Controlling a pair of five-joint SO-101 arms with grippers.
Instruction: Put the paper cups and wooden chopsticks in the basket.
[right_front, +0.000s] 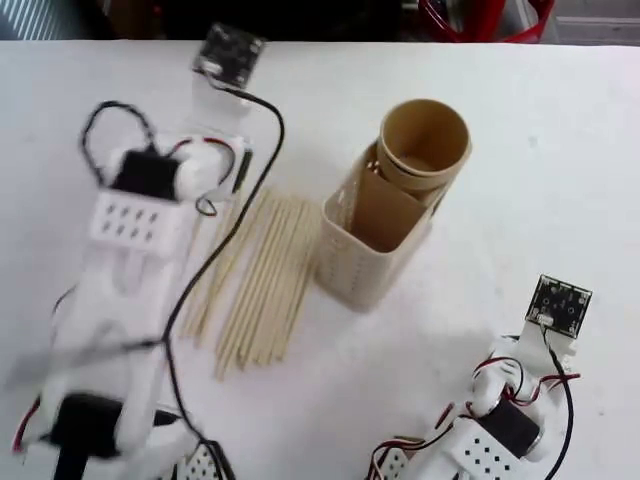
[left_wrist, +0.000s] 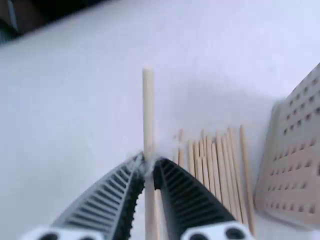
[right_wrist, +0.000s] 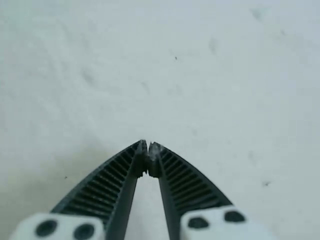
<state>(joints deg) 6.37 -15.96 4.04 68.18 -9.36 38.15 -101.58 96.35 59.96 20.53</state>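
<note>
Chopstick (left_wrist: 147, 100) pinched tight by the left gripper (left_wrist: 148, 167), meant for the basket (right_front: 350, 270).
Paper cups (right_front: 425, 140) are nested inside, mid-tabletop (right_front: 540, 180); right gripper (right_wrist: 148, 160) is parked clear, closed on nothing.

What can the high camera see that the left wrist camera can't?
The high view has the paper cups sitting in the basket, and the right arm off to the side over bare table. The left wrist view has the left gripper shut on one chopstick, seen close up. Both have the pile of chopsticks lying on the table and the basket's holey wall beside it.
</note>
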